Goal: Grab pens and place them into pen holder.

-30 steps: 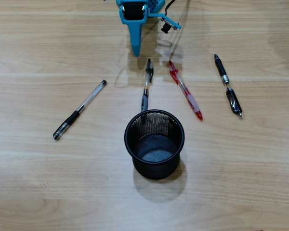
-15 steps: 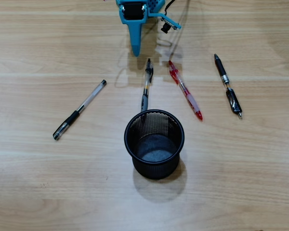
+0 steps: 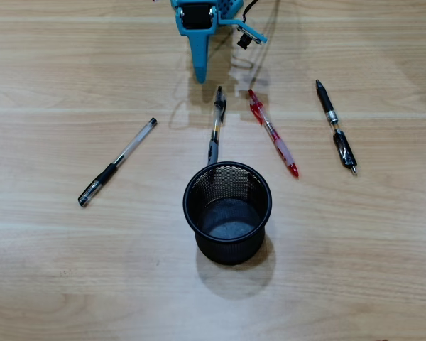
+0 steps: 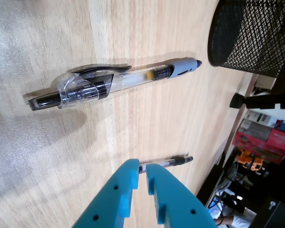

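Several pens lie on the wooden table in the overhead view: a clear pen with black ends (image 3: 118, 162) at left, a clear pen with a grey grip (image 3: 216, 124) in the middle, a red pen (image 3: 272, 133) and a black pen (image 3: 335, 128) at right. The black mesh pen holder (image 3: 228, 212) stands upright and empty in front of the middle pen. My blue gripper (image 3: 200, 71) hangs at the top, just behind the middle pen. In the wrist view the gripper (image 4: 142, 167) is shut and empty, with the middle pen (image 4: 114, 83) beyond it and the holder (image 4: 254, 33) at upper right.
In the wrist view a second clear pen (image 4: 168, 162) lies partly hidden behind my fingertips. The table edge runs down the right side, with boxes and clutter (image 4: 263, 140) beyond it.
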